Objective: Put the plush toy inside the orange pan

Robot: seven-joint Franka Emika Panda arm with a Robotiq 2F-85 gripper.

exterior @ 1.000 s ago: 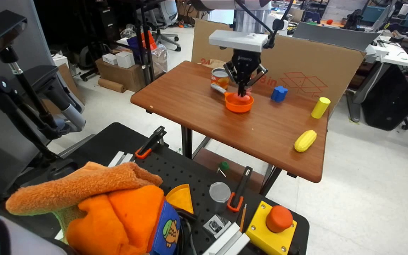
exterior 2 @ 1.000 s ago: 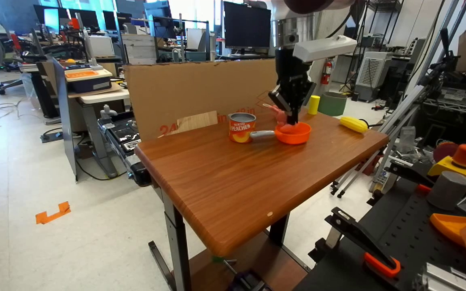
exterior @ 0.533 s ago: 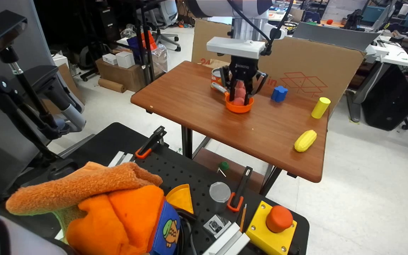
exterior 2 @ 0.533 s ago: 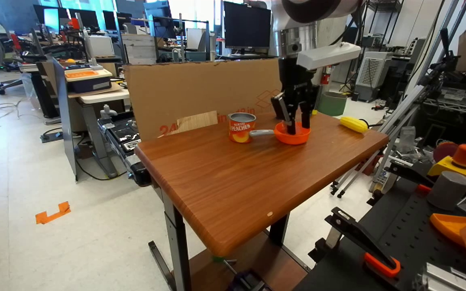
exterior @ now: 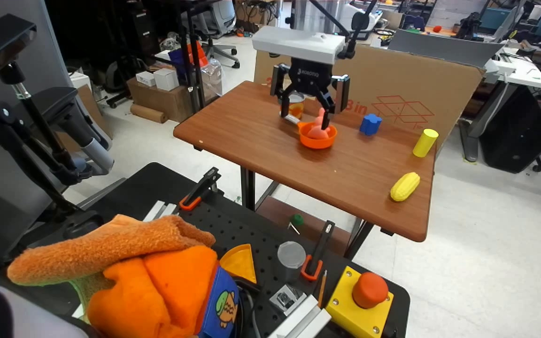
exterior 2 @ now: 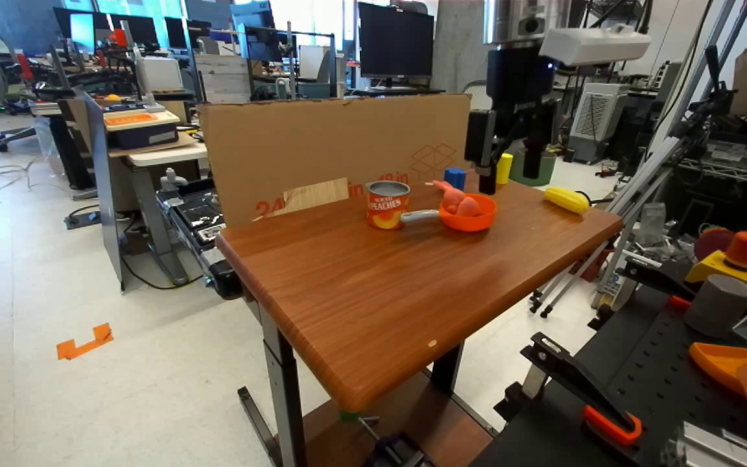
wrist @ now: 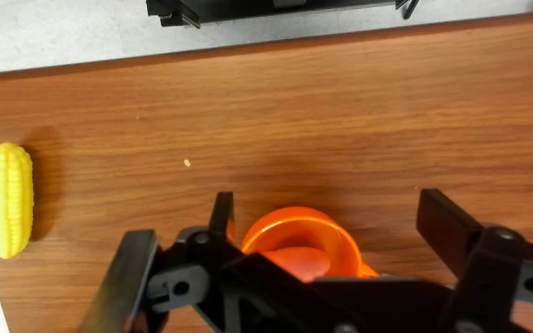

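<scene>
The salmon-pink plush toy (exterior 2: 452, 197) has its rounded end inside the orange pan (exterior 2: 468, 224), while its thin end leans out past the rim. Both exterior views show the pan upright on the wooden table. My gripper (exterior: 305, 121) hangs above the pan, jaws spread wide, and holds nothing. From the wrist, the gripper (wrist: 325, 203) has a broad gap between its fingers; the pan (wrist: 294, 213) and the round end of the toy (wrist: 302, 260) show below. The gripper's body hides the rest of the toy there.
A peach can (exterior 2: 386, 206) stands by the pan's grey handle (exterior 2: 420, 215). A blue piece (exterior: 370, 125), a yellow cylinder (exterior: 425, 143) and a yellow corn (exterior: 405, 187) are on the table's far side. A cardboard wall (exterior: 406, 80) rises along the back edge.
The jaws, closed on the toy at the pan a second ago, spread apart around it and released it. The gripper then rose away. The toy stays in the pan, leaning over its rim.
</scene>
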